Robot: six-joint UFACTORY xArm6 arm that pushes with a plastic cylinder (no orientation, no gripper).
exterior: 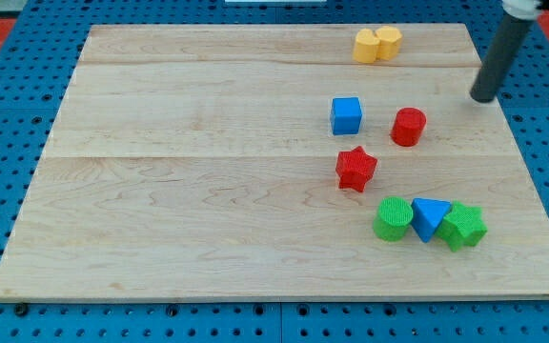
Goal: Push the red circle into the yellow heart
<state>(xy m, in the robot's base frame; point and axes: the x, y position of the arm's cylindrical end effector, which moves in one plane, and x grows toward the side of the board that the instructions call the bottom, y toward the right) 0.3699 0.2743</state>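
My tip (483, 97) sits on the wooden board (208, 191) toward the view's right, apart from the red circle (409, 127), which lies down-left of it; this rod carries no claw. The yellow heart (387, 41) is at the view's top, touching a second yellow block (366, 46). Below are a blue cube (347, 115), a red star (355, 168), and 3 touching blocks: green cylinder (393, 218), blue triangle (429, 216), green star (464, 226).
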